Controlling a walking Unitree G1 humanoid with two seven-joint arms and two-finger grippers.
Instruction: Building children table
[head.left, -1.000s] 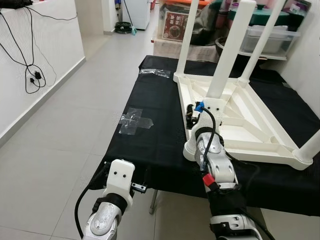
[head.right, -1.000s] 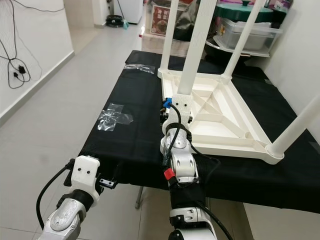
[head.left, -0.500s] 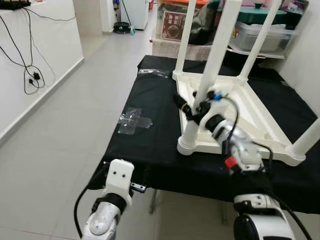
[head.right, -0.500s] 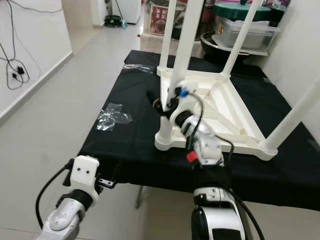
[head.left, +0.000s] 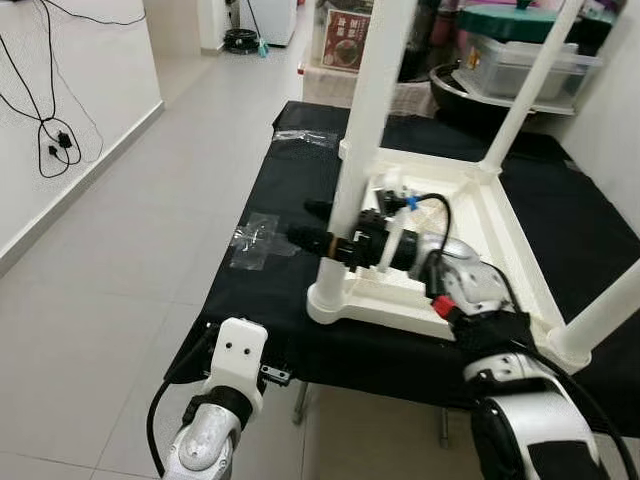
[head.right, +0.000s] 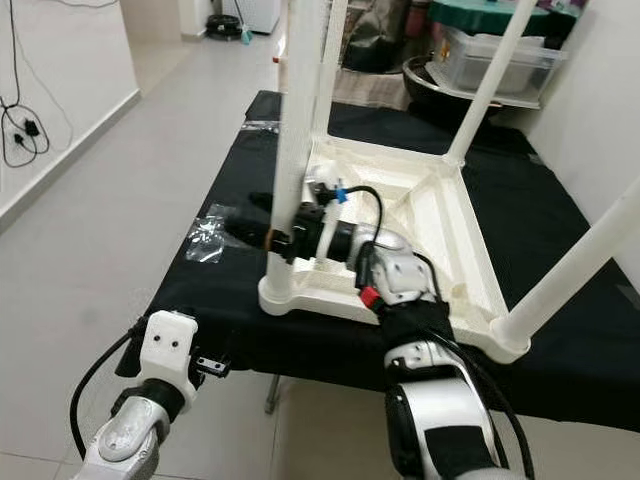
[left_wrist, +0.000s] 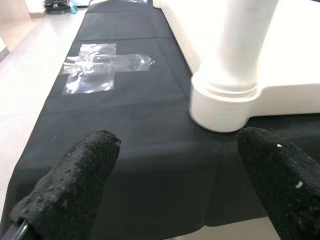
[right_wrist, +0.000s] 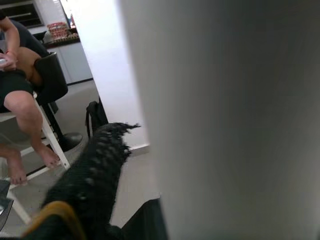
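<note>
Left eye view: the right tool (head.left: 322, 226) grips the near leg (head.left: 352, 150) of the upturned children's table (head.left: 470, 262) on the black counter (head.left: 260, 290), left tool (left_wrist: 170, 195) open and idle; a sideways pull could drag the table off the edge.

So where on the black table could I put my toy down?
Bare black cloth lies between the clear tape patch and the near edge. The upside-down white table crowds the rest, where the right gripper is at its leg.
</note>
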